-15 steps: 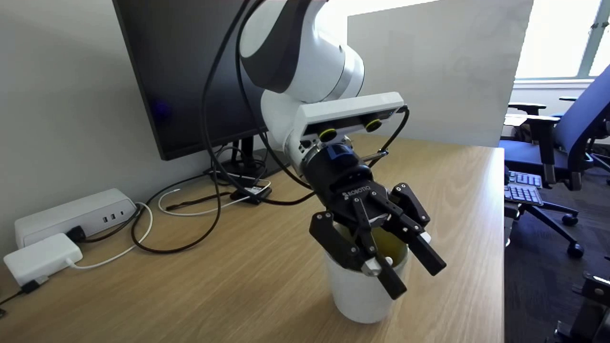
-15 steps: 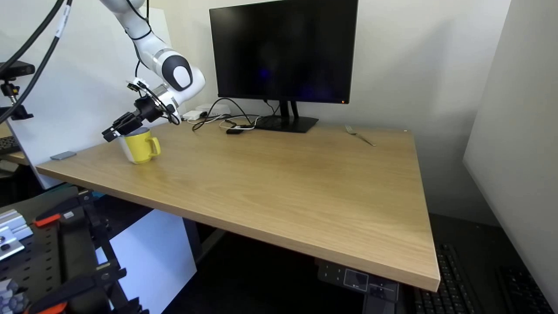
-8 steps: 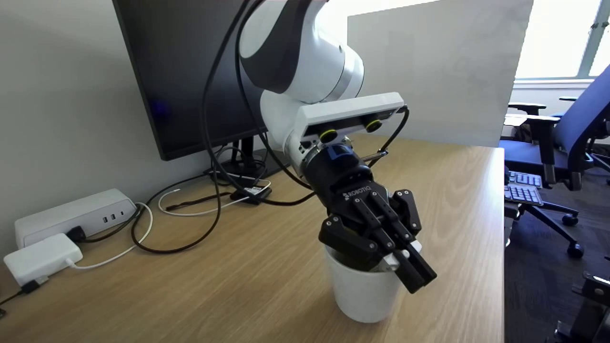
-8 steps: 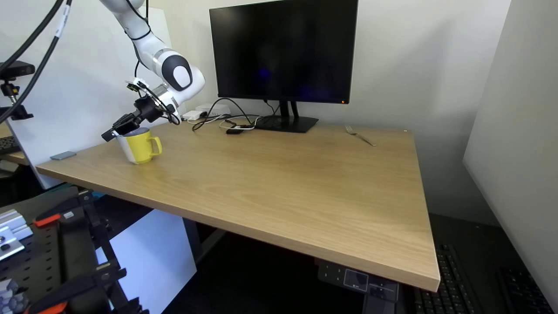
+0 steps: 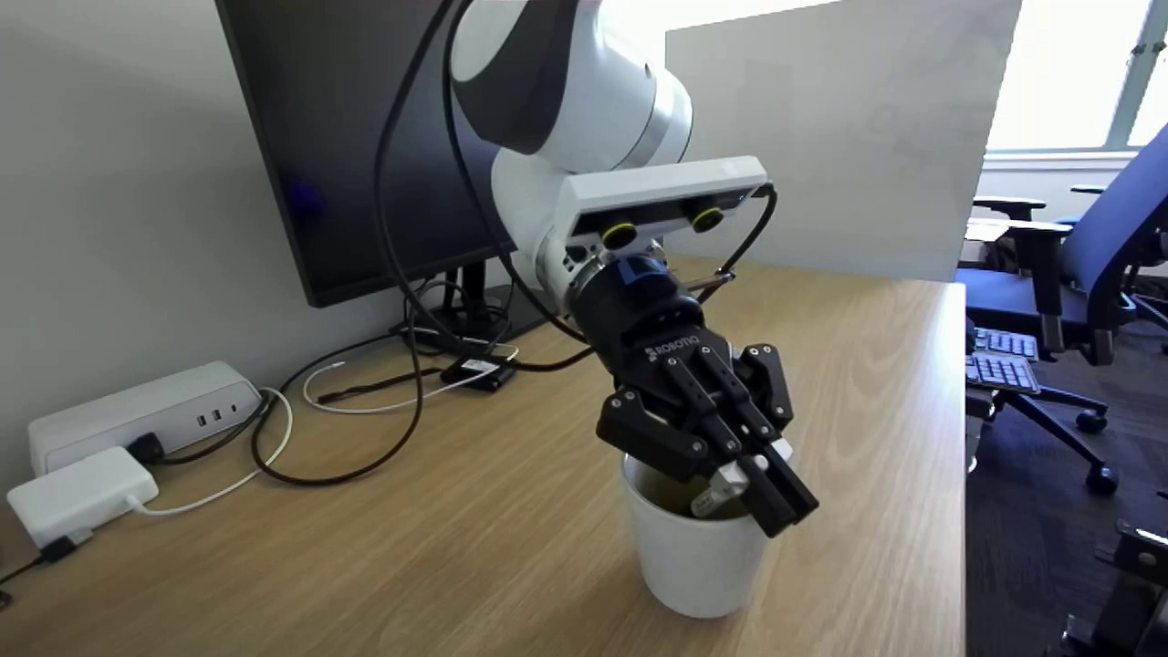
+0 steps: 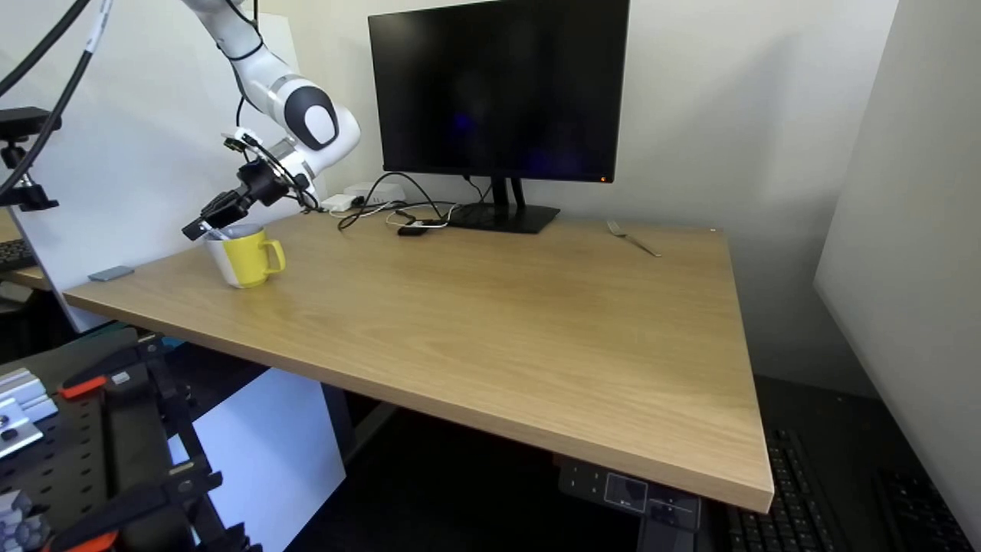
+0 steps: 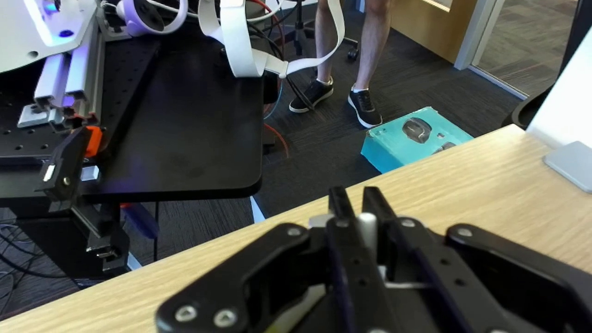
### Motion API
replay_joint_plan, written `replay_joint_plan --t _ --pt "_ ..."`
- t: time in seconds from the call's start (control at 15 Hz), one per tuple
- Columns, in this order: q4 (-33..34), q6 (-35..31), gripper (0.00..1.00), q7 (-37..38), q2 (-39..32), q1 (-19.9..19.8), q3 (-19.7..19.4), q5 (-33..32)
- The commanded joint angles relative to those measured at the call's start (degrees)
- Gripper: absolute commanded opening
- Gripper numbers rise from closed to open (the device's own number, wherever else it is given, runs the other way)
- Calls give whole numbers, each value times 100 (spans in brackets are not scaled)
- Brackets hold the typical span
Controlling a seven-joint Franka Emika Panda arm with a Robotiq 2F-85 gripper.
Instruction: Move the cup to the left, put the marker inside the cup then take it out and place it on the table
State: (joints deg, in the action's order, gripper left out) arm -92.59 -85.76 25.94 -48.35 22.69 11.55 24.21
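The cup [image 5: 698, 570] stands upright on the table [image 5: 438, 557], white outside with a yellow-green inside. In an exterior view its yellow side and handle [image 6: 249, 261] face the camera. My gripper [image 5: 791, 520] is tilted over the cup's mouth, its fingertips past the rim. The fingers are shut on the marker [image 5: 712, 500], whose pale lower part slants down into the cup; its lower end is hidden. In the wrist view the marker's white end [image 7: 368, 224] shows between the fingers [image 7: 356, 192]. A sliver of cup rim [image 7: 298, 310] shows below them.
A monitor [image 6: 498, 92] stands at the back, with black and white cables beside its base. A white power box [image 5: 146, 415] lies along the wall. A fork [image 6: 632, 239] and a grey flat piece [image 6: 111, 273] lie on the table. The table's edge runs near the cup.
The open fingers have closed on the marker. The gripper has then risen slightly, lifting the marker a little, and more of the cup's inside shows. The cup has shifted very slightly.
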Motion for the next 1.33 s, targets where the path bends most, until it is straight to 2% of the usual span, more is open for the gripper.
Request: replay_joint_plan --t 0.0,0.33,0.93,1.27 --pt "-74 39 3 92 281 51 -54 -67" --pt "-248 238 3 31 650 -39 -41 2" --pt "-1037 959 3 -104 1900 -262 -96 73" --pt "-1330 1014 3 -90 2465 -319 -141 1"
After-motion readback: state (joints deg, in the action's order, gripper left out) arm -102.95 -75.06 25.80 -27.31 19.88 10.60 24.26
